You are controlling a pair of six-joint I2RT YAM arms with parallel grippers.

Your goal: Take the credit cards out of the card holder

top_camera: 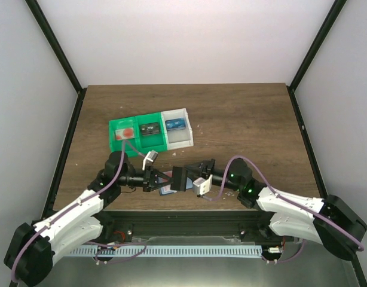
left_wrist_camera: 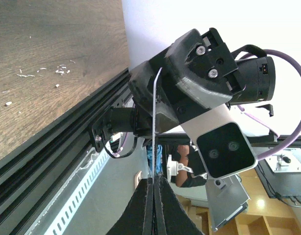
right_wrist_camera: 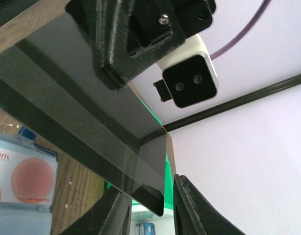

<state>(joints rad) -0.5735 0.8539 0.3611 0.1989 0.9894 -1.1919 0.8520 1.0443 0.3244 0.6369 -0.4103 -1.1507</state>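
Above the table's near middle, my left gripper (top_camera: 161,179) (left_wrist_camera: 153,179) is shut on a thin dark credit card (top_camera: 179,177). It shows edge-on in the left wrist view (left_wrist_camera: 153,142) and as a glossy dark face in the right wrist view (right_wrist_camera: 91,122). My right gripper (top_camera: 189,180) (right_wrist_camera: 149,198) faces the left one with its fingers (right_wrist_camera: 192,208) apart around the card's free corner; a gap shows beside the right finger. The blue card holder (top_camera: 165,192) (right_wrist_camera: 18,223) lies on the table below, with a red-spot card (right_wrist_camera: 30,178) in its clear pocket.
A green-and-white three-compartment tray (top_camera: 171,140) sits behind the grippers, holding a red-and-white card (top_camera: 127,133), a dark card (top_camera: 150,128) and a blue card (top_camera: 175,124). Black frame posts stand at the table's sides.
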